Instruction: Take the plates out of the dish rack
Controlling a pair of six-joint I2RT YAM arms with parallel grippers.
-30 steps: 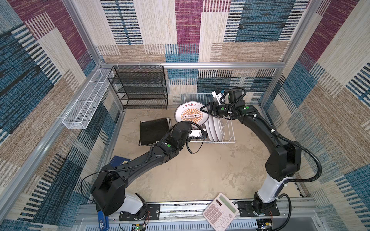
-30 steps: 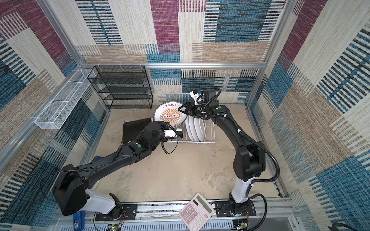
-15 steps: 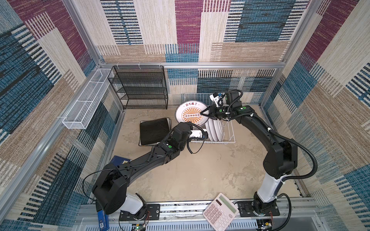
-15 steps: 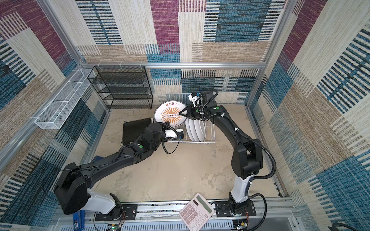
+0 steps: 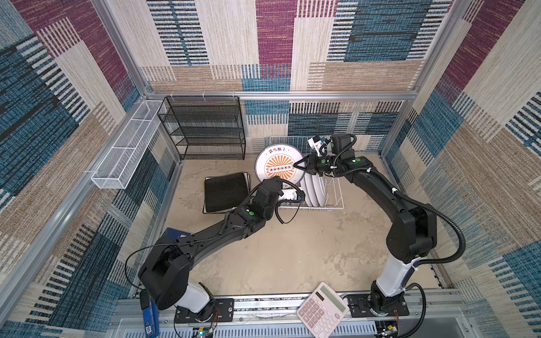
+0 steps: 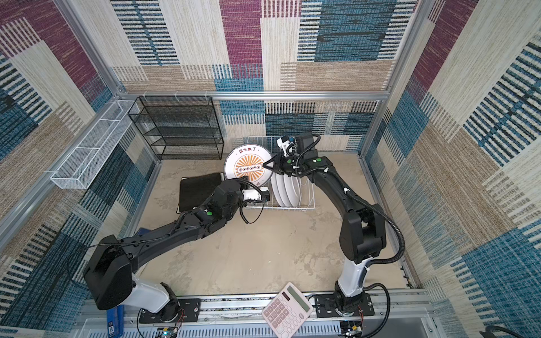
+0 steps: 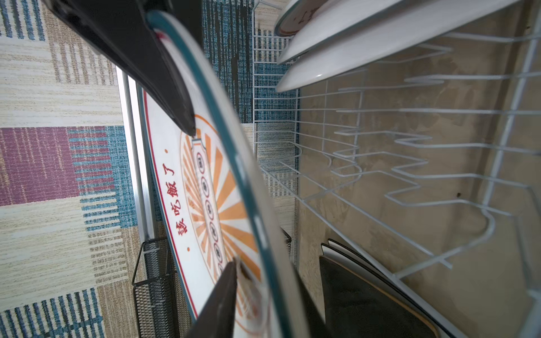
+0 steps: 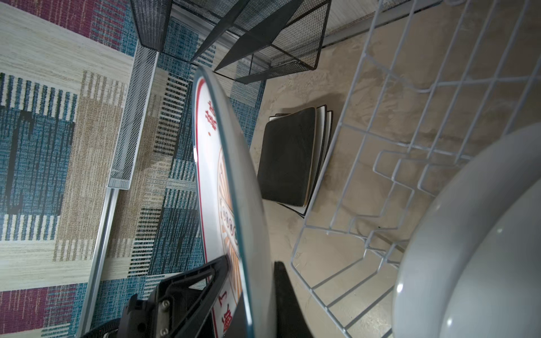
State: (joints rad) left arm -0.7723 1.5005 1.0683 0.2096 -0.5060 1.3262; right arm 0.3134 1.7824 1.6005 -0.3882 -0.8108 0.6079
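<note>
Glossy round plate (image 5: 272, 164); metal-wire dish rack (image 5: 288, 141); matt mesh shelf (image 5: 205, 131).

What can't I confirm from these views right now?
Left gripper: grip on printed plate unclear; the left arm covers it in top views, and the wrist view shows the rim between the fingers but not whether they press on it.
Racked plates: edge-on from above, faces cropped in wrist views.
Blue object: mostly under that arm in both top views.

I'm looking at patchwork woven walls (image 5: 275, 44), a mottled beige floor (image 5: 307, 248), and a black mesh shelf (image 5: 205, 128) at the back.
</note>
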